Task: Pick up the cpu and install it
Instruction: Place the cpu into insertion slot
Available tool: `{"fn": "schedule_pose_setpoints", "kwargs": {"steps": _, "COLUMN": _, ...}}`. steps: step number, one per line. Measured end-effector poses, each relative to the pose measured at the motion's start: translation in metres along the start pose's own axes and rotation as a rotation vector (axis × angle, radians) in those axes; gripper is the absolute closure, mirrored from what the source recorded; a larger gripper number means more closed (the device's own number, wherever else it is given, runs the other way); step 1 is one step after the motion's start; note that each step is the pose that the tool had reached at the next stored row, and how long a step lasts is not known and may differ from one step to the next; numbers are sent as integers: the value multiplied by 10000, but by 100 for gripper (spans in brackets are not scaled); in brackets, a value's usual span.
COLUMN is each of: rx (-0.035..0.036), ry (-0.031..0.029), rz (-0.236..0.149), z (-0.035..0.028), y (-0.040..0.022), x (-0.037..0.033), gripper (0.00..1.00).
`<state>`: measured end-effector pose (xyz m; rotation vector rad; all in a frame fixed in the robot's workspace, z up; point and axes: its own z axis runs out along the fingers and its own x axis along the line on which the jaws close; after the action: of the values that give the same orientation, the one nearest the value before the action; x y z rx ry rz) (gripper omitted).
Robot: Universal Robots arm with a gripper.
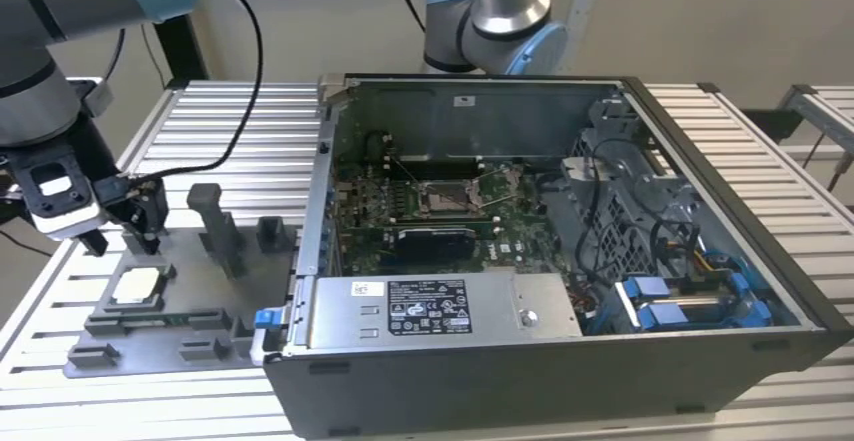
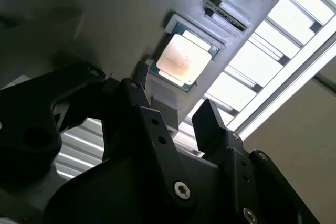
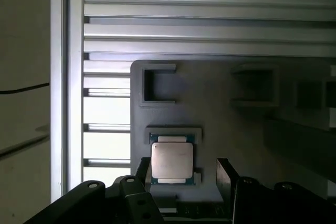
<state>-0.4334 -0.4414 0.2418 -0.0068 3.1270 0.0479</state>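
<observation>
Right now I am reaching down from the upper left of the exterior view, my grey arm [image 1: 40, 21] bending over the table's edge and my gripper [image 1: 123, 243] pointing at a grey fixture plate [image 1: 200, 291] in the lower left. I am holding my two black fingers [image 3: 226, 174] spread apart and gripping nothing (the gap is showing in both wrist views). They are hovering just over the plate rather than resting on it.

The cpu [image 1: 138, 286] is lying flat in a shallow framed seat of that plate, its pale metal top facing up, just below my fingertips in the exterior view. The first wrist view is framing the cpu [image 3: 171, 161] between my two fingers, and the second wrist view is showing the cpu [image 2: 184, 61] a little beyond them.

Everything is sitting on a slatted aluminium table [image 1: 227, 121], with a plain pale wall [image 1: 307, 21] rising behind it.

Beside the plate, toward the exterior view's right, an open computer case [image 1: 534, 381] is lying on its side. It is showing a green board [image 1: 360, 211] with a dark square socket [image 1: 447, 198] near the middle, and a silver box [image 1: 427, 306] with a label along the near edge. A tall grey post [image 1: 214, 226] and a shorter block [image 1: 271, 233] are standing on the plate between the cpu and the case. A second arm [image 1: 487, 11] is standing behind the case at the top centre, and black cables [image 1: 247, 81] are trailing down across the slats.
</observation>
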Motion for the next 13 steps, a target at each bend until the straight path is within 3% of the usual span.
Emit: {"fn": "schedule_pose_setpoints", "kwargs": {"steps": 13, "rx": -5, "ry": -4, "rz": -71, "z": 161, "y": -5, "x": 52, "gripper": 0}}
